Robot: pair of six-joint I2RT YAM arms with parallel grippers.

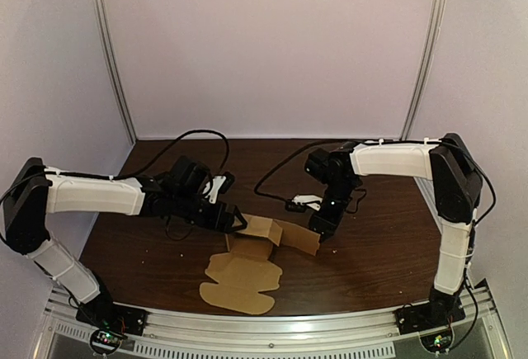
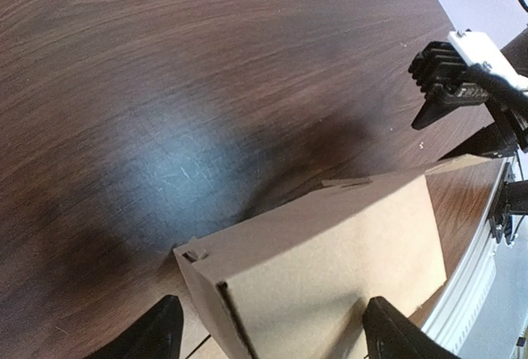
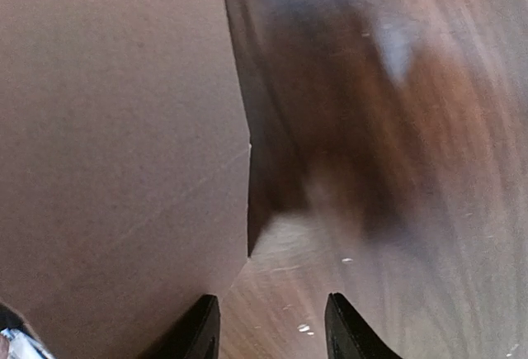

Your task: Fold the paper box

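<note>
Left end effector point(image 2: 272, 333), apart, straddles the paper box point(image 1: 247, 276) wall, prob. b/c we brace it; right end effector point(image 3: 268, 326), also apart, is beside the flap point(image 3: 124, 128) edge for folding.

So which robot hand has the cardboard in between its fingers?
The left gripper: its open fingers straddle a panel of the paper box. The right gripper has only table between its fingers, the cardboard beside it.

Left arm point(image 1: 95, 196), right arm point(image 1: 392, 161) flank paper box point(image 1: 243, 281); far tabletop point(image 1: 247, 154) open.
</note>
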